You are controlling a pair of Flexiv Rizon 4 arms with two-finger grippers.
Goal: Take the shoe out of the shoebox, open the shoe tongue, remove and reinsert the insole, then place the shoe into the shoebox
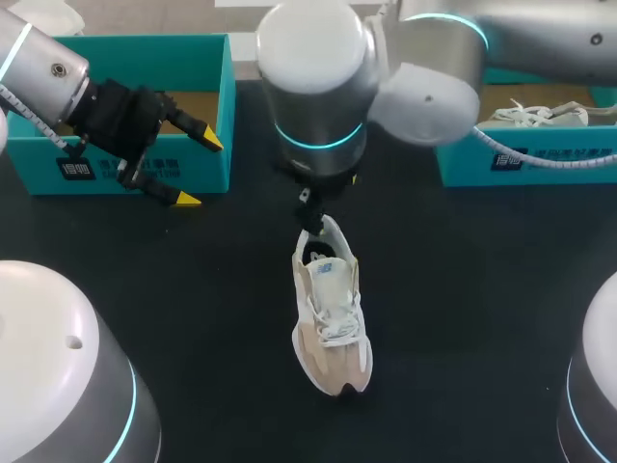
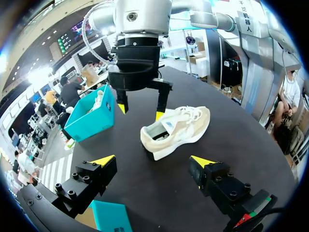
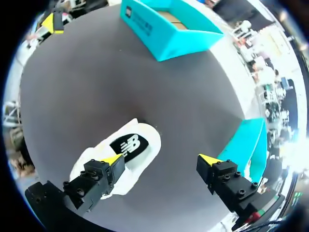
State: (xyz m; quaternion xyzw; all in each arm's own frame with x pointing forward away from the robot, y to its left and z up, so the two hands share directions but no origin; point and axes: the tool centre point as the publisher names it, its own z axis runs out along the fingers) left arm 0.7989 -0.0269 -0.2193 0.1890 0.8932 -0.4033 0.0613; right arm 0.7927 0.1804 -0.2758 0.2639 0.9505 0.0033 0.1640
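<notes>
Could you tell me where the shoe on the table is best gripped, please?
Probably the heel collar of the shoe, from straight above: it stands upright on its sole with the opening facing up, so one finger can go inside. The open right gripper hangs over that end.

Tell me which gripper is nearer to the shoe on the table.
Right. The right gripper hangs open just above the heel end of the shoe. The left gripper is open beside the teal shoebox, well apart from the shoe.
</notes>
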